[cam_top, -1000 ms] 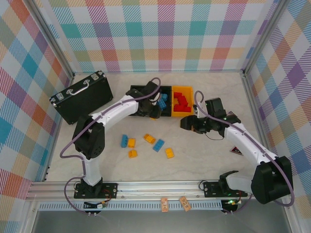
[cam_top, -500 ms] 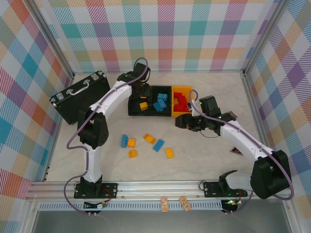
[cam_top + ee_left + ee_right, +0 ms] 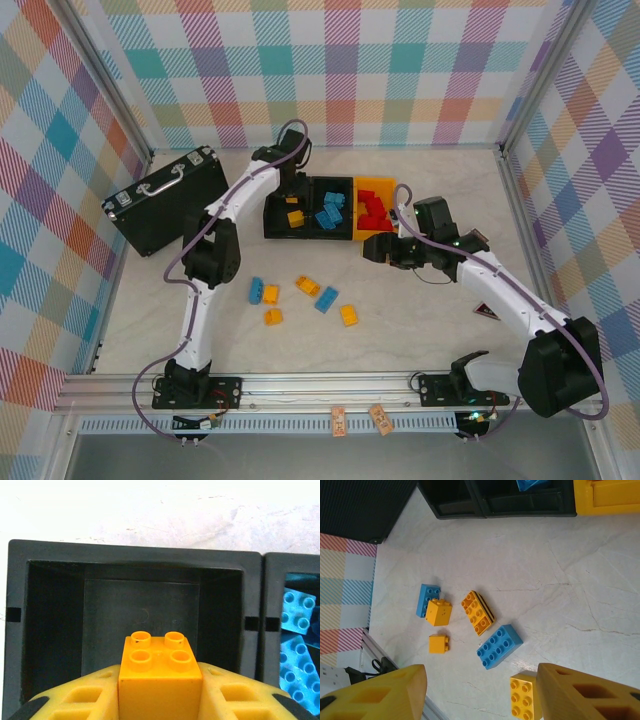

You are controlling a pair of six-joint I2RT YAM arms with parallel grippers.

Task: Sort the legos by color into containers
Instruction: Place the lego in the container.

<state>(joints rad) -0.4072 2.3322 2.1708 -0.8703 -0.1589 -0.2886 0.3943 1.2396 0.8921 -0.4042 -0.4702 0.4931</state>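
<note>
My left fingers are clenched on a yellow-orange brick, studs up. They hold it over the left black bin, whose floor has a yellow brick on it. The middle black bin, with blue bricks in it, touches it at 3 o'clock.

My worry is the drop. The brick hangs near the bin's middle, but I judge it could clip the rim and tumble onto the tabletop. It could also cling to one finger and swing toward the blue bin.

My right fingers are spread and carry nothing above the loose bricks. At their 9 o'clock side a small yellow brick touches a blue brick; a sloppy pinch there could take both.
</note>
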